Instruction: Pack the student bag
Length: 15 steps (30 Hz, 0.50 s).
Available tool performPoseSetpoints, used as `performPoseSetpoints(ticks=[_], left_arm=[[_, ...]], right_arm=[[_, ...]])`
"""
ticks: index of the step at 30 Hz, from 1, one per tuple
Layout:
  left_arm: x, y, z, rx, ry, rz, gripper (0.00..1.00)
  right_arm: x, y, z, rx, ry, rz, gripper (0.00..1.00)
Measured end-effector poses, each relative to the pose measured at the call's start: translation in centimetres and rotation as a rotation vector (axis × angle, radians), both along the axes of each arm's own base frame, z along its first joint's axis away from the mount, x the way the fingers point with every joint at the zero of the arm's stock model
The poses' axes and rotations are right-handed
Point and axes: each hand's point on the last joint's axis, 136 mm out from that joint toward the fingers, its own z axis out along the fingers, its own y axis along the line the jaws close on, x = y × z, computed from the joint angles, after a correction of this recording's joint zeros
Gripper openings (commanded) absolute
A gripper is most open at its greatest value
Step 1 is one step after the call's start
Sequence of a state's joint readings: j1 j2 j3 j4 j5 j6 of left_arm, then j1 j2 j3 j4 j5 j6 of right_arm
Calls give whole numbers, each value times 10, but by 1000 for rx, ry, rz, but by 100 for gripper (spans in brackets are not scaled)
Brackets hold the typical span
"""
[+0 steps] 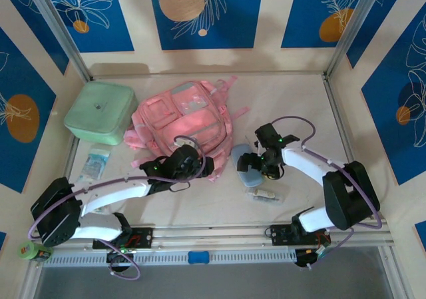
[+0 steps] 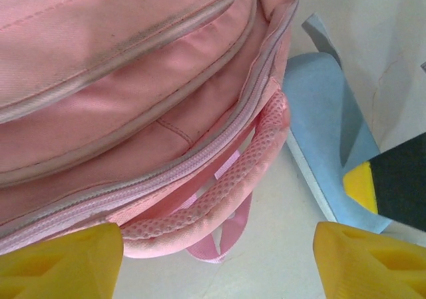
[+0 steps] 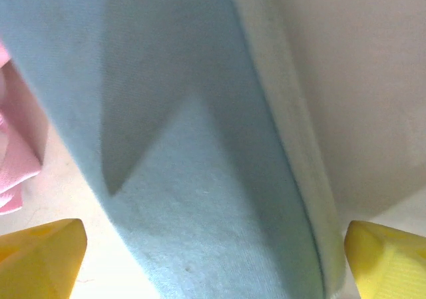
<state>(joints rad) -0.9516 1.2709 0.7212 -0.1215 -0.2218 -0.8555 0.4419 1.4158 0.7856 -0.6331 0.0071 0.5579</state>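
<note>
Pale desk (image 1: 200,209); left fingers (image 2: 60,262) wide beside student bag (image 2: 133,79), zip (image 2: 166,176) seemingly shut; right fingers (image 3: 40,259) wide astride pencil case (image 3: 200,179). Risk: insertion blocked, case slips.

Open table (image 1: 299,99) far right; student bag (image 1: 186,116) mid-left, pencil case (image 1: 241,159) just right of centre, mint box (image 1: 101,112) far left.

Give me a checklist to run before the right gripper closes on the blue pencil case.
1. Right gripper open: ok, jaws stand wide.
2. Pencil case between the jaws: ok, one on each side.
3. Left gripper empty: ok, open, at the student bag edge.
4. Bag's zipper open for packing: no, it looks shut.
5. Pink strap clear of the case: cannot tell, it lies right beside it.
</note>
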Motion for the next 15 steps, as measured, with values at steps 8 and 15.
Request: performPoseSetpoints(ticks=[8,15], left_arm=[[2,8,11,-19,-21,20,78],[0,24,11,-4,-37,50,82]], right_arm=[[-5,26,0,-69,-29,128,99],[-6,30,-14,-193,-30,163,99]])
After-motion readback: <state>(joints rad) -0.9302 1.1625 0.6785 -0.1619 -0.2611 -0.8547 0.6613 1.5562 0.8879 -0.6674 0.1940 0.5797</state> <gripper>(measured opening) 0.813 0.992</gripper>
